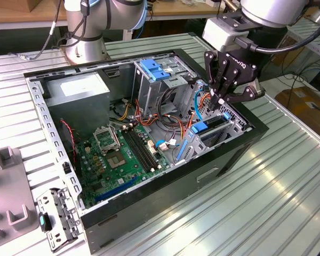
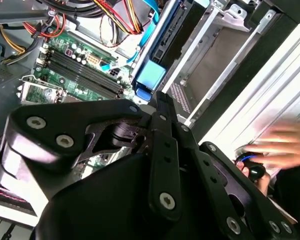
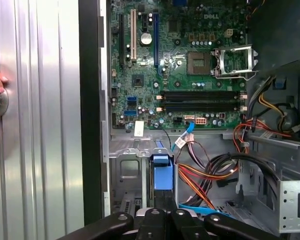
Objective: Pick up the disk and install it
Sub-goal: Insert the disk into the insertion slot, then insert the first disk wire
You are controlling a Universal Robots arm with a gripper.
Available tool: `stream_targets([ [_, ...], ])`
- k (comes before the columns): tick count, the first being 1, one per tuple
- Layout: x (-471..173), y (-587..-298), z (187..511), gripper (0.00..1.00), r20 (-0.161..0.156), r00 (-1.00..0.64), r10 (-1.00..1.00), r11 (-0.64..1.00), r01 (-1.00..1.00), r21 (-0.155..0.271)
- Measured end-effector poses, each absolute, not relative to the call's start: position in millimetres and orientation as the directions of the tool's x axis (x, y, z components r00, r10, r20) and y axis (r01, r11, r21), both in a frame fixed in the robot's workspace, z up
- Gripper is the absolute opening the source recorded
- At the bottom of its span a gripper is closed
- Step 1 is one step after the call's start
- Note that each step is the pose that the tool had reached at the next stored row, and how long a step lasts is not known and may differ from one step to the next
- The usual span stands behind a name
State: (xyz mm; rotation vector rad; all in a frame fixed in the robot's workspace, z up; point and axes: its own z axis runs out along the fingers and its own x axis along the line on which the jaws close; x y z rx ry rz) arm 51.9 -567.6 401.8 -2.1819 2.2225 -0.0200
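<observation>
My claw [image 1: 220, 100] is clenched, tips together just above the disk [image 1: 207, 128]; I cannot tell if they touch. The disk stands on edge in the bay, its long axis level and its blue end facing the motherboard [image 1: 117, 154]. The case [image 1: 218, 165] lies on a ribbed metal table [image 1: 277, 202], with a hand [image 2: 285, 145] nearby.

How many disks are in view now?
1: the disk stands on edge in the bay by the case wall at the exterior view's right, below the gripper. More may be hidden.
</observation>
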Motion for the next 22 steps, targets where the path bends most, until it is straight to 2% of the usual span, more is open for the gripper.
stream_targets([
  [2,51.9,-567.7,397.8,0.11,-0.01,-0.018,-1.0,0.019,-0.999,-0.028],
  [3,51.9,-567.7,385.9,0.11,-0.01,-0.018,-1.0,0.019,-0.999,-0.028],
  [22,57.4,-567.7,384.3,0.11,-0.011,-0.018,-1.0,0.018,-0.999,-0.028],
])
